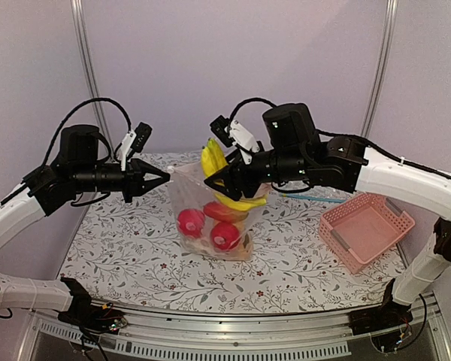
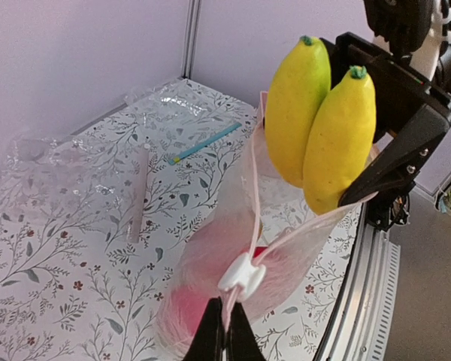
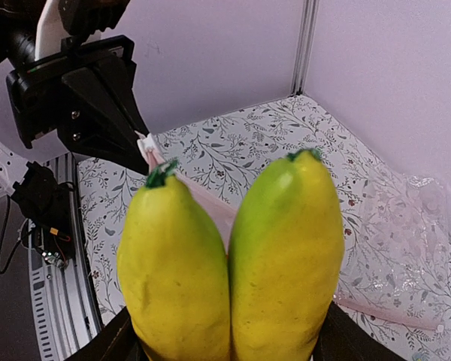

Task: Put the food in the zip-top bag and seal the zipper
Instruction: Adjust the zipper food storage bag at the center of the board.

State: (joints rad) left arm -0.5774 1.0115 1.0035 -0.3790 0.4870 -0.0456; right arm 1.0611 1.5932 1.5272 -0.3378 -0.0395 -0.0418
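The bag (image 1: 209, 197) stands on the table (image 1: 128, 237) between the grippers, its edge at the left gripper's (image 1: 164, 178) tips. The bananas (image 1: 213, 158) sit in the right gripper (image 1: 219, 183) over the bag mouth, with fruits (image 1: 191, 222) in the bag below. The basket (image 1: 338, 242) lies right of the right gripper, well apart.

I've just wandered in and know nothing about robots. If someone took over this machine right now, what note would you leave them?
Left gripper: shut, pinching the top edge of the zip-top bag at the zipper and holding the mouth up.
Right gripper: closed on the banana bunch at the bag's mouth, with the banana tops sticking out above it.
Done: red fruits are inside the bag.
Left: lower the bananas in, let go, then seal the zipper.
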